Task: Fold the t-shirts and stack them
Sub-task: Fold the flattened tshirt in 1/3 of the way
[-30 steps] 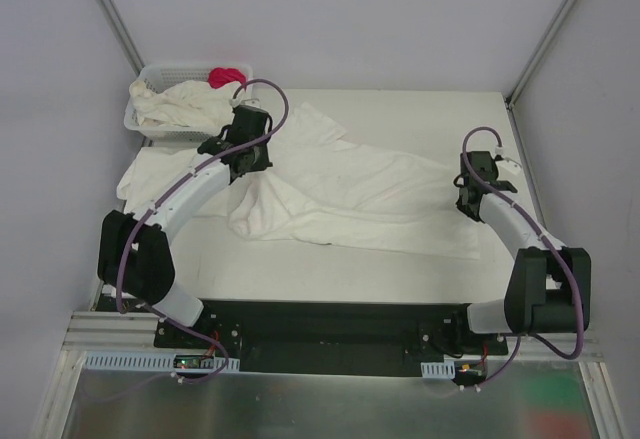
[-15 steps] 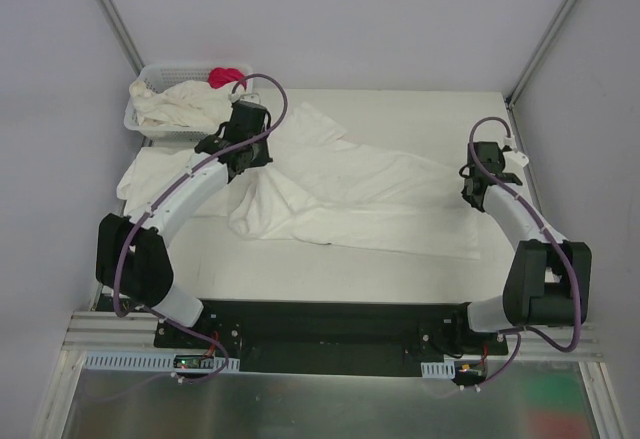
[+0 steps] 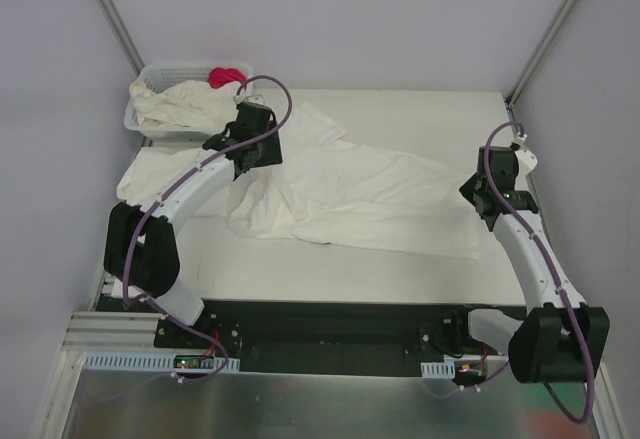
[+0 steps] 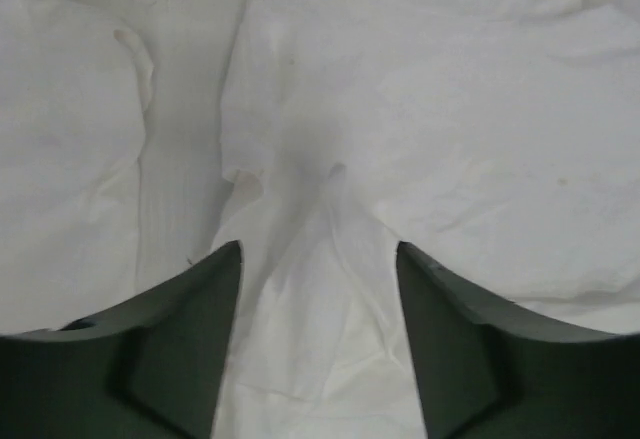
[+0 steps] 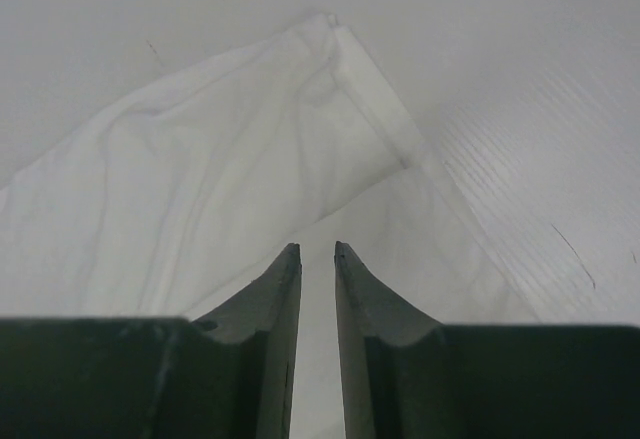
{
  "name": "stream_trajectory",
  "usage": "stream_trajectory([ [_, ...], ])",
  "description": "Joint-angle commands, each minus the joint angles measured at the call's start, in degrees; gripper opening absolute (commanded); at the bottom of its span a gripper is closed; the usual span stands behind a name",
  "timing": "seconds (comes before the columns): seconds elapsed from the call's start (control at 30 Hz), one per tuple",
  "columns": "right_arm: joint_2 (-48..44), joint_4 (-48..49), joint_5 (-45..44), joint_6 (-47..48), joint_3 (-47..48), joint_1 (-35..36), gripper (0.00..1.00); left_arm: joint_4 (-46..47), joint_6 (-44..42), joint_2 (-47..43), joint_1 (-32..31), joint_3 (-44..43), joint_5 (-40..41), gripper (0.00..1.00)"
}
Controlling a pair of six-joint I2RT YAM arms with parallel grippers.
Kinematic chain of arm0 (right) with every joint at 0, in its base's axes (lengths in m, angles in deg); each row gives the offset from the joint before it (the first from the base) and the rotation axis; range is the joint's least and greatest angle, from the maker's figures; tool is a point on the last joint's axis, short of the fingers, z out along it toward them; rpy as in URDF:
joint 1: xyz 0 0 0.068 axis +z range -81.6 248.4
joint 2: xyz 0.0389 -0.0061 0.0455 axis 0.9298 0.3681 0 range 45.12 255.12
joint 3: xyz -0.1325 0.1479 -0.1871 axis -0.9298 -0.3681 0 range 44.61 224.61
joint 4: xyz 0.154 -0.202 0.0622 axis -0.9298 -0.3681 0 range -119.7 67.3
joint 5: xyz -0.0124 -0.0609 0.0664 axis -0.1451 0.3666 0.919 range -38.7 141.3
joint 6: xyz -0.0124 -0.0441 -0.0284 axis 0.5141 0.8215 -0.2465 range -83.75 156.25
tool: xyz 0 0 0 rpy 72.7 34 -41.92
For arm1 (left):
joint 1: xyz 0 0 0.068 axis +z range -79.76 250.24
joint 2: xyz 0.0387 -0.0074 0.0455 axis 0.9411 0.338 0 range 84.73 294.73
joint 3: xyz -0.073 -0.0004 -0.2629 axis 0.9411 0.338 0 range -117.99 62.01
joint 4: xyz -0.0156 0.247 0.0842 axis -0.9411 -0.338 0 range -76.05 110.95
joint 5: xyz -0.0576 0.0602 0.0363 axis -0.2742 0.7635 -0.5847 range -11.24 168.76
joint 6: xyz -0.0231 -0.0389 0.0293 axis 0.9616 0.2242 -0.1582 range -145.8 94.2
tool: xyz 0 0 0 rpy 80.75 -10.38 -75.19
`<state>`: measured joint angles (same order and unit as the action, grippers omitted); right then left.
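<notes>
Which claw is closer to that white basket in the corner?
Left. The left claw hangs over the spread t-shirt just beside the basket; the right claw is across the table, at the shirt's far end.

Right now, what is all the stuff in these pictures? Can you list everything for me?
spread shirt: one, white, lying rumpled across the middle of the table
flat shirt: one, white, at the table's left edge, partly under the left arm
bundle of shirts: cream-white, piled in the basket; how many cannot be told
small cloth: one, pink-red, at the far side of the basket
basket: one, white plastic lattice, far left corner
table: one, pale cream
left gripper: one, dark fingers, open over the spread shirt's folds
right gripper: one, dark fingers barely apart, holding nothing, above the spread shirt's right corner
</notes>
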<state>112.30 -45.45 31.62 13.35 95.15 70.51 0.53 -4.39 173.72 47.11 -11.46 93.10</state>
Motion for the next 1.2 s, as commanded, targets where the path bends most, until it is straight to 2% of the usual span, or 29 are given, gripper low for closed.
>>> stream_trajectory([
  [0.0,-7.4,-2.7,-0.4,0.7,-0.1,0.6,0.23,1.4,0.7,6.4,0.5,-2.6,-0.3,0.72],
  [0.03,-8.5,-3.0,-1.4,1.3,-0.1,0.5,0.24,1.2,0.8,8.5,0.5,-4.2,-0.3,0.78],
  [0.07,-10.1,-3.7,-1.8,1.6,-0.1,0.5,0.24,1.2,1.3,9.3,0.5,-5.1,0.0,0.87],
  [0.1,-11.1,-3.6,-1.9,1.8,-0.2,0.5,0.24,1.2,1.4,10.4,0.5,-6.0,-0.9,0.89],
  [0.23,-13.1,-3.2,0.9,3.3,-0.4,0.5,0.25,1.2,1.9,10.5,-0.2,-9.2,-2.8,0.9],
  [0.37,-12.1,-2.0,6.9,3.6,-1.4,0.9,0.25,1.2,2.3,7.3,-1.3,-7.8,-3.3,0.9],
  [0.5,-9.3,2.6,10.3,5.9,-1.9,6.3,0.25,1.1,2.3,0.5,-1.6,-5.6,-4.6,0.9],
  [0.63,1.4,2.4,15.9,9.7,4.9,14.0,0.25,0.6,3.1,-7.9,-2.6,0.3,-4.6,0.9],
  [0.8,10.4,2.8,22.0,8.2,11.9,24.1,0.25,-1.0,3.9,-16.5,-4.2,8.1,-1.3,0.91],
  [1.0,21.7,2.2,17.6,9.4,19.3,37.9,0.26,-1.2,7.0,-22.4,-6.8,15.9,2.3,0.91],
  [1.17,30.5,5.1,19.2,9.1,23.6,43.1,0.28,-1.4,7.9,-27.5,-8.2,19.7,3.8,0.9],
])
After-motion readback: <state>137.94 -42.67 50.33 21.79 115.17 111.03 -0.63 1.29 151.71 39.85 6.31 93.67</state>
